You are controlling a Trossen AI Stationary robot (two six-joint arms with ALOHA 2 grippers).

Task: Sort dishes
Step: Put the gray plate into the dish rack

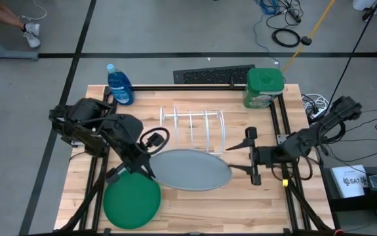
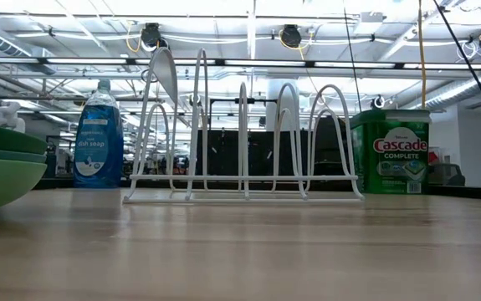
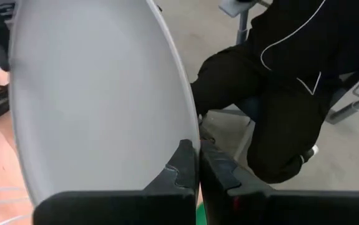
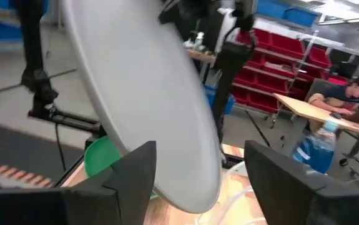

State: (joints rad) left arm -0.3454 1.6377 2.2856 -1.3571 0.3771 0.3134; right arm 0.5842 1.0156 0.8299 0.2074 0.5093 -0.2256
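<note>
While the grey plate [image 1: 191, 169] hangs above the middle of the desk [image 1: 240, 203], the left claw [image 1: 150, 172] grips its rim at the plate's left edge, fingers [image 3: 185, 169] pinched tight on the rim as the left wrist view shows. The right claw [image 1: 252, 156] stands just off the plate's right edge with its fingers [image 4: 135, 169] spread wide, one on either side of the rim line and not touching it in the high view; it holds nothing. In the right wrist view the grey plate [image 4: 148, 100] appears tilted on edge between those spread fingers.

The remaining plates form a stack at the front-left corner of the desk, with the dark green plate [image 1: 132, 202] on top. In the low view the stack [image 2: 2, 163] shows at the left edge as nested green rims; the individual colours below the top one cannot be told apart with certainty.

The white wire rack [image 1: 193, 124] stands behind the grey plate, empty of plates. A blue dish soap bottle [image 1: 119, 85] stands at the back left and a green detergent tub [image 1: 264, 87] at the back right. A seated person [image 3: 291, 81] in dark clothing appears beyond the desk in the left wrist view.
</note>
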